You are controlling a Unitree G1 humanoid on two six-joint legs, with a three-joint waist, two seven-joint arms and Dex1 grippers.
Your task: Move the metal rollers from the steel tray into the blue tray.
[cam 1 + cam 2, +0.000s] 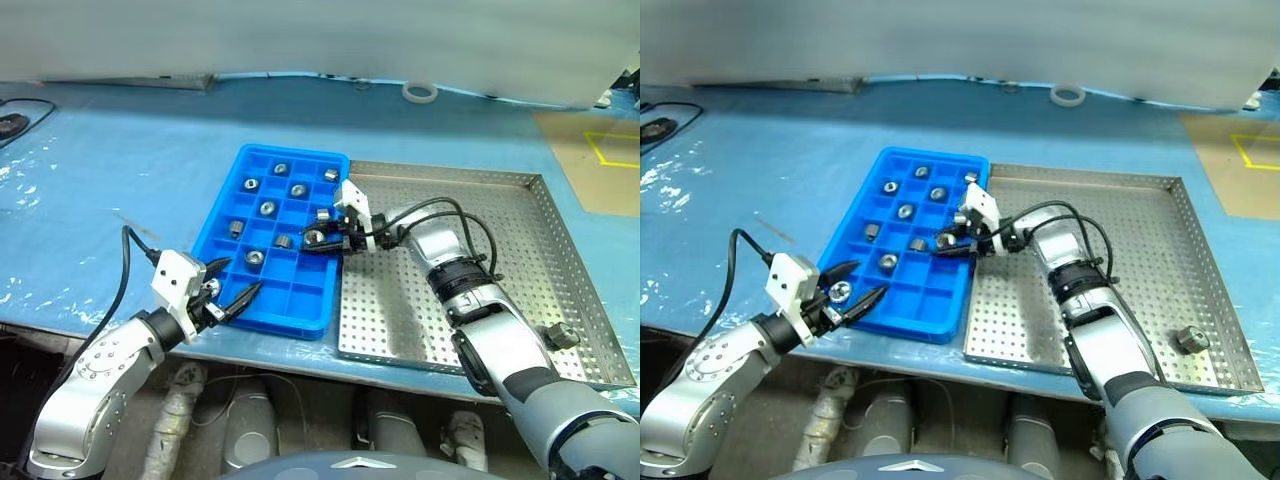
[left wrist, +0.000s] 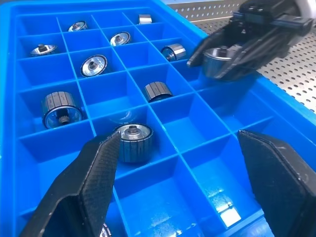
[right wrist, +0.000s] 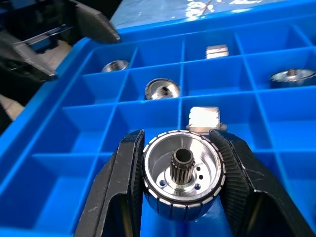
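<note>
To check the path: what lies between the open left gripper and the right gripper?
In the left wrist view, blue tray compartments, one with a metal roller.

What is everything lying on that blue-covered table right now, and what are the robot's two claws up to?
Bright blue plastic tray with square compartments: one, blue, on the table, to the left of the steel tray.
Large perforated steel tray: one, silver, right of the blue tray.
Small silver-grey metal rollers: ten lying in separate compartments of the blue tray, e.g.; one more left in the steel tray's near right corner.
White tape ring: one, at the table's far edge.
Blue table covering: one, under everything.
Left gripper: black fingers open, at the blue tray's near left corner.
Right gripper: shut on a roller, above the blue tray.
</note>
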